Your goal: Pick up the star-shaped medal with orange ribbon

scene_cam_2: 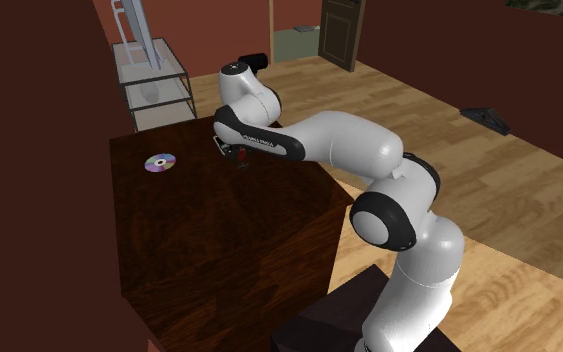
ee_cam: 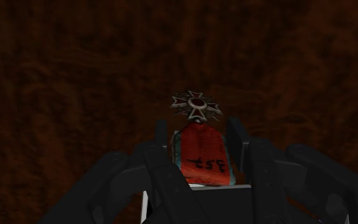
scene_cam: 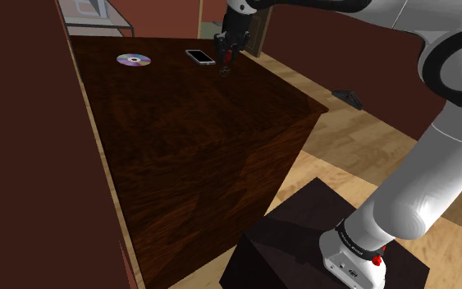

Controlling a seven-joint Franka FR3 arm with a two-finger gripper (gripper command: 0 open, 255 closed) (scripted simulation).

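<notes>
Black-fingered, your tool (ee_cam: 199, 130) clasps the star-shaped medal (ee_cam: 196, 105) by its orange-red ribbon (ee_cam: 201, 156), at the far end of the dark wooden surface (scene_cam: 188, 148). Judge it light: floppy ribbon, small stiff star that may swing. Mid-ribbon seems the safest hold.

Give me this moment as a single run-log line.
phase: grasp | claw: shut on star-shaped medal by its orange-red ribbon | star: beyond claw tips | dark wooden table: CD, smartphone nearby

ribbon (ee_cam: 201, 156) end behind pincer (ee_cam: 198, 135), arm (scene_cam: 434, 156) cropped
</notes>
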